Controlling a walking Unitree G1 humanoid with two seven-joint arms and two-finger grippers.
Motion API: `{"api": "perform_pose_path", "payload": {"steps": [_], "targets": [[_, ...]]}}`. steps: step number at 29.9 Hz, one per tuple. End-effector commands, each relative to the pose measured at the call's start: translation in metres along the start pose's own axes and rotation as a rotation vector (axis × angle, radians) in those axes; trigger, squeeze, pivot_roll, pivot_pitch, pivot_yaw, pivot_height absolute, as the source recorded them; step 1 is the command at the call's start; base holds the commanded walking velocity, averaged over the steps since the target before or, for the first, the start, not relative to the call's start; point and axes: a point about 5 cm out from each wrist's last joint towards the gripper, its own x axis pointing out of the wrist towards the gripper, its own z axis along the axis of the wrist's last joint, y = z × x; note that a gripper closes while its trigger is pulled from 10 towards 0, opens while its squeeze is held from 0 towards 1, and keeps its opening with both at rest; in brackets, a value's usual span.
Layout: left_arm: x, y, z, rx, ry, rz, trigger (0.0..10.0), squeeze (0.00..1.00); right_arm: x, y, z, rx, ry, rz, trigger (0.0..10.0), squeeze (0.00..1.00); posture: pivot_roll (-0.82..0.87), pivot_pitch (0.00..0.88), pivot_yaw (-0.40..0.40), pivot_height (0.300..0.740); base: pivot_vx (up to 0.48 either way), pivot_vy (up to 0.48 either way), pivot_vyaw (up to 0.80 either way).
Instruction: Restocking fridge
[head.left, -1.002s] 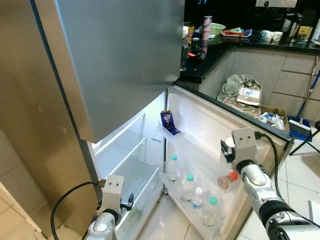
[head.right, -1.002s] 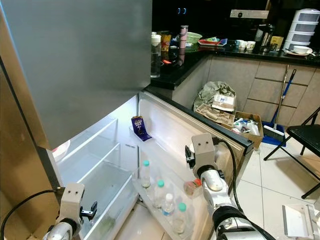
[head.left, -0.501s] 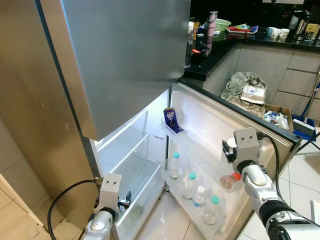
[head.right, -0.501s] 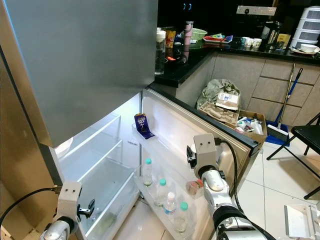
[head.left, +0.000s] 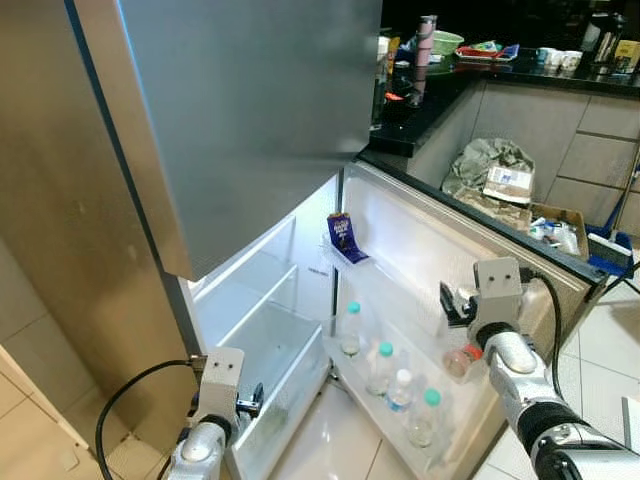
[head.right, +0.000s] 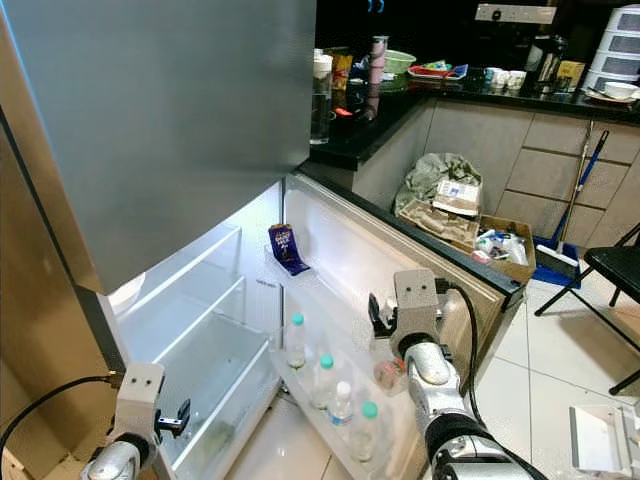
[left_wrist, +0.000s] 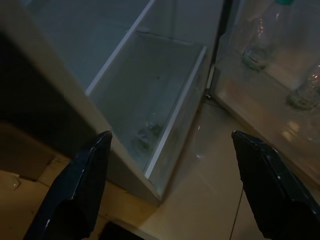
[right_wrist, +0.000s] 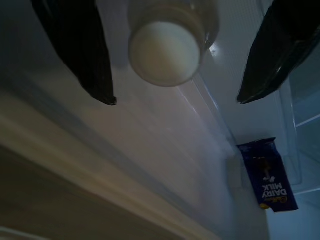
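The lower fridge door (head.left: 410, 240) stands open. Its bottom shelf holds several clear bottles with teal caps (head.left: 378, 368) and a red-capped bottle (head.left: 458, 360) lying at the far end. A blue chocolate bar (head.left: 340, 237) sits in an upper door shelf. My right gripper (head.left: 452, 303) is against the door's inner wall above the red-capped bottle, open around a white-capped bottle (right_wrist: 165, 50). My left gripper (left_wrist: 171, 135) hangs open, low in front of the clear crisper drawer (left_wrist: 165, 75), holding nothing.
The closed steel upper door (head.left: 250, 100) overhangs the fridge opening. A dark counter (head.left: 420, 100) with dishes runs behind the door. Crumpled bags and a cardboard box (head.left: 510, 185) lie on the floor beyond, with a black chair (head.right: 620, 270) at the right.
The view has shifted a little. My right gripper has stayed by the door's inner wall with the white-capped bottle, its fingers turned slightly more toward the door. The left arm hangs as before.
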Motion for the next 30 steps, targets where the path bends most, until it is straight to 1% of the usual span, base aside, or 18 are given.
{"api": "perform_pose_path", "payload": {"steps": [1,2,3,4,5,6,8,9,11,12,14,15,18,23,24,27,29,30], "targets": [[-0.003,0.004,-0.005,0.017,0.022,-0.001,10.0,0.0,-0.002,-0.003,-0.006,0.001,0.032,-0.014,10.0,0.97,0.01,0.107,-0.033,0.74,0.0,0.0,0.0],[-0.003,0.004,-0.005,0.018,0.023,-0.002,10.0,0.0,-0.002,-0.003,-0.006,0.0,0.032,-0.017,10.0,0.84,0.01,0.106,-0.031,0.74,0.0,0.0,0.0],[-0.003,0.004,-0.005,0.018,0.023,-0.002,10.0,0.0,-0.002,-0.003,-0.006,0.0,0.032,-0.017,10.0,0.84,0.01,0.106,-0.031,0.74,0.0,0.0,0.0],[-0.002,0.003,-0.005,0.018,0.024,-0.003,10.0,0.0,-0.002,-0.004,-0.006,0.01,0.032,-0.026,10.0,0.63,0.01,0.105,-0.027,0.74,0.0,0.0,0.0],[-0.002,0.003,-0.004,0.019,0.023,-0.005,10.0,0.0,-0.002,-0.005,-0.005,0.025,0.029,-0.038,10.0,0.51,0.01,0.105,-0.027,0.74,0.0,0.0,0.0],[-0.001,0.002,-0.003,0.018,0.022,-0.007,10.0,0.0,-0.001,-0.007,-0.004,0.056,0.03,-0.05,10.0,0.26,0.01,0.105,-0.027,0.74,0.0,0.0,0.0],[-0.001,0.002,-0.003,0.018,0.021,-0.007,10.0,0.0,-0.001,-0.007,-0.004,0.069,0.033,-0.05,10.0,0.26,0.0,0.104,-0.027,0.74,0.0,0.0,0.0],[-0.001,0.002,-0.002,0.018,0.019,-0.007,10.0,0.0,0.0,-0.006,-0.002,0.094,0.032,-0.028,10.0,0.0,0.0,0.104,-0.027,0.74,0.0,0.0,0.0],[-0.001,0.002,-0.002,0.017,0.018,-0.007,10.0,0.0,0.001,-0.006,-0.001,0.11,0.03,-0.011,10.0,0.0,0.0,0.104,-0.027,0.74,0.0,0.0,0.0],[0.0,0.002,-0.001,0.017,0.017,-0.007,10.0,0.0,0.002,-0.005,0.002,0.145,0.012,0.004,10.0,0.0,0.0,0.106,-0.028,0.74,0.0,0.0,0.0],[-0.001,0.003,-0.001,0.015,0.015,-0.005,10.0,0.0,0.006,-0.004,0.012,0.18,-0.039,0.029,10.0,0.0,0.0,0.107,-0.027,0.74,0.0,0.0,0.0],[-0.001,0.003,-0.001,0.015,0.015,-0.005,10.0,0.0,0.006,-0.004,0.012,0.18,-0.039,0.029,10.0,0.0,0.0,0.107,-0.027,0.74,0.0,0.0,0.0],[-0.001,0.002,-0.003,0.01,0.019,-0.006,10.0,0.0,0.009,0.004,0.024,0.203,-0.085,0.076,10.0,0.0,-0.01,0.107,-0.027,0.74,0.0,0.0,0.0],[-0.002,-0.001,-0.005,0.003,0.024,-0.009,10.0,0.0,0.009,0.014,0.031,0.18,-0.134,0.099,10.0,0.0,-0.02,0.108,-0.03,0.74,0.0,0.0,0.0],[-0.002,-0.001,-0.005,0.003,0.024,-0.009,10.0,0.0,0.009,0.014,0.031,0.18,-0.134,0.099,10.0,0.0,-0.02,0.108,-0.03,0.74,0.0,0.0,0.0],[-0.003,-0.003,-0.006,-0.001,0.025,-0.012,10.0,0.0,0.005,0.025,0.029,0.137,-0.14,0.154,10.0,0.0,-0.02,0.109,-0.031,0.74,0.0,0.0,0.0],[-0.003,-0.003,-0.006,-0.001,0.025,-0.012,10.0,0.0,0.005,0.025,0.029,0.137,-0.14,0.154,10.0,0.0,-0.02,0.109,-0.031,0.74,0.0,0.0,0.0],[-0.003,-0.004,-0.007,-0.001,0.025,-0.013,10.0,0.0,0.004,0.028,0.028,0.136,-0.142,0.171,10.0,0.0,-0.02,0.109,-0.032,0.74,0.0,0.0,0.0]]}}
